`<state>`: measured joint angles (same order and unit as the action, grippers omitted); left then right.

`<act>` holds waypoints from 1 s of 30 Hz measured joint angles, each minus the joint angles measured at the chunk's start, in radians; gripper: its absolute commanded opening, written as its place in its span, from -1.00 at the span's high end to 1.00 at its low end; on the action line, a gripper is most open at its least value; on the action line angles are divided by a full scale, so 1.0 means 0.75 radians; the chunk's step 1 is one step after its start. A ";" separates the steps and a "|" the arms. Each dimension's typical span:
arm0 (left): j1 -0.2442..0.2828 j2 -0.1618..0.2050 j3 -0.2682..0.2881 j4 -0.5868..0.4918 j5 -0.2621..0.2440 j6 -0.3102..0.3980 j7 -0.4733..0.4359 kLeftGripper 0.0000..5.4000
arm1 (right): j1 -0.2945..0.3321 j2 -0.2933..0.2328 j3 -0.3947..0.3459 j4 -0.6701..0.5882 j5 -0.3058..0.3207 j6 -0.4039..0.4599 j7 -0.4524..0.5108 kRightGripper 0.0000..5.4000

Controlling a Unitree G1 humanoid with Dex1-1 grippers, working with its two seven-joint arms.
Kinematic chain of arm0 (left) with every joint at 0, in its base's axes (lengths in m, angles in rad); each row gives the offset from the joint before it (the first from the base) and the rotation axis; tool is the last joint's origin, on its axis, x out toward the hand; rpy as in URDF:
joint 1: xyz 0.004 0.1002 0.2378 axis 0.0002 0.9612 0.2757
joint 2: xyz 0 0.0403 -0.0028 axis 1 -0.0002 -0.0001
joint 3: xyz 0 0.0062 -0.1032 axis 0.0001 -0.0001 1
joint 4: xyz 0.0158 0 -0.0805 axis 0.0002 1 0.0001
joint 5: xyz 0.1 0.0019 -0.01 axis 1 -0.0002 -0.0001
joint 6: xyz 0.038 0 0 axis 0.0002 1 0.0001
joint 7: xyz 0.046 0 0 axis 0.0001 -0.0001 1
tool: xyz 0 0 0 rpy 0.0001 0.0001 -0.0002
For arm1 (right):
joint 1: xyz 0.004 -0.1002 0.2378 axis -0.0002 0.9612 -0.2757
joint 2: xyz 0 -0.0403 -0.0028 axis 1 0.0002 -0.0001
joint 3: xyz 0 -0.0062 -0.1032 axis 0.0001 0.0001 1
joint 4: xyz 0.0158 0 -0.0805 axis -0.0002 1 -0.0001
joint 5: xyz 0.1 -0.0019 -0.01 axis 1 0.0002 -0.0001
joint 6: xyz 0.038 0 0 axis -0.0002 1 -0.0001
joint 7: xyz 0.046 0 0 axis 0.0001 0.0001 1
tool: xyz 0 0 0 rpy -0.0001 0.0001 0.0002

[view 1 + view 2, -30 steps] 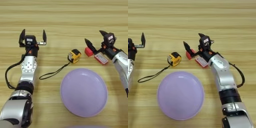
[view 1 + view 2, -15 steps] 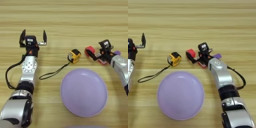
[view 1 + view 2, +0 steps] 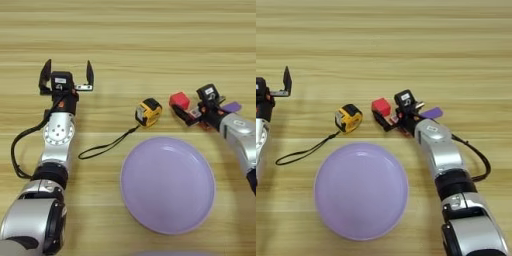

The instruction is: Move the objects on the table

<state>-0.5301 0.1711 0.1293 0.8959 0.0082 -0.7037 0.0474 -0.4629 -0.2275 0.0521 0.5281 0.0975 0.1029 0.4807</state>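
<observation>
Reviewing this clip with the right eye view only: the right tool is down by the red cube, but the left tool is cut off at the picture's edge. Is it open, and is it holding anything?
Observer: The left eye view shows the whole left tool. Both black fingers stand wide apart, open, with nothing between them.
Operator: Anything else on that side I can't see?
Observer: A black cable loops out on the outer side of the left arm and runs back in lower down.

— Where's open room?
— The desk (image 3: 150,45) beyond the things lies bare.
— And obstacles?
— The lilac plate (image 3: 167,185) fills the near middle; tape measure (image 3: 149,111), its cord (image 3: 105,146) and red cube (image 3: 179,100) sit just beyond it.
</observation>
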 measured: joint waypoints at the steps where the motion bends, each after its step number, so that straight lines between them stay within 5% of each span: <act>1: 0.000 0.000 0.000 0.000 0.000 0.000 0.000 -0.99 | -0.001 0.002 0.001 0.009 -0.005 -0.002 0.000 -1.00; 9: 0.000 0.000 -0.001 0.000 0.013 0.000 0.000 -0.99 | -0.004 0.009 0.001 0.040 -0.027 -0.008 -0.004 -1.00; 30: 0.000 -0.002 -0.001 0.000 0.025 -0.001 0.000 -1.00 | -0.070 0.027 0.014 0.140 -0.063 -0.050 -0.013 -0.05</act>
<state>-0.5301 0.1698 0.1282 0.8960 0.0266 -0.7043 0.0471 -0.5156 -0.2073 0.0625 0.6328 0.0504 0.0652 0.4706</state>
